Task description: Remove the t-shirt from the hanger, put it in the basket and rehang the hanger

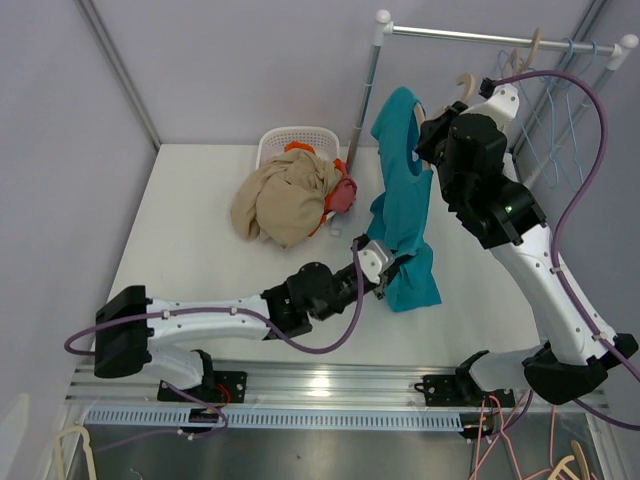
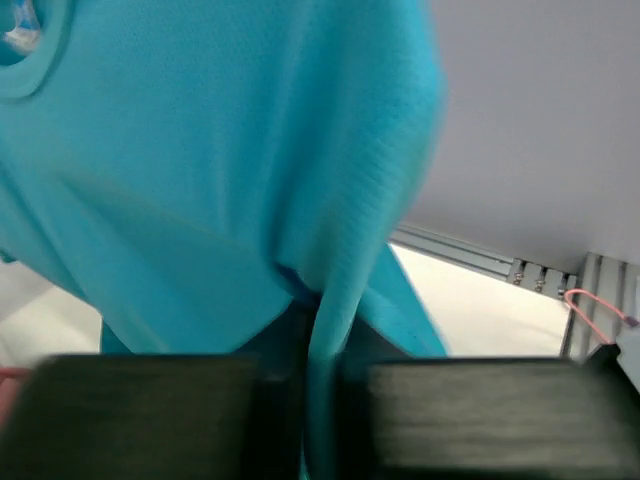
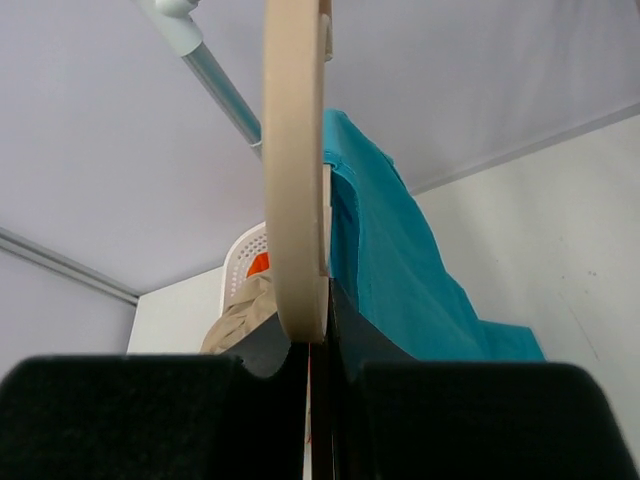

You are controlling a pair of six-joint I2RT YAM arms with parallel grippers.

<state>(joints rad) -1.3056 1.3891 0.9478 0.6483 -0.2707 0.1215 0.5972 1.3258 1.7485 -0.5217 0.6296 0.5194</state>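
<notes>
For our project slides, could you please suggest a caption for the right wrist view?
The right hand shut on the wooden hanger, the teal t-shirt hanging beside it, a white basket beyond.

The left arm [image 1: 220, 318] is held well above the worktop, reaching from its near-left base toward the middle. The left gripper [image 2: 320, 400] is pinched onto a fold of the t-shirt [image 2: 250, 180]. The right arm [image 1: 530, 250] rises steeply from the near right, and the right gripper [image 3: 310, 345] is clamped on the hanger [image 3: 295, 180].

Your top view looks down on the table [image 1: 190, 190]; the 2 close-up wrist views share its t-shirt [image 1: 405, 230].
</notes>
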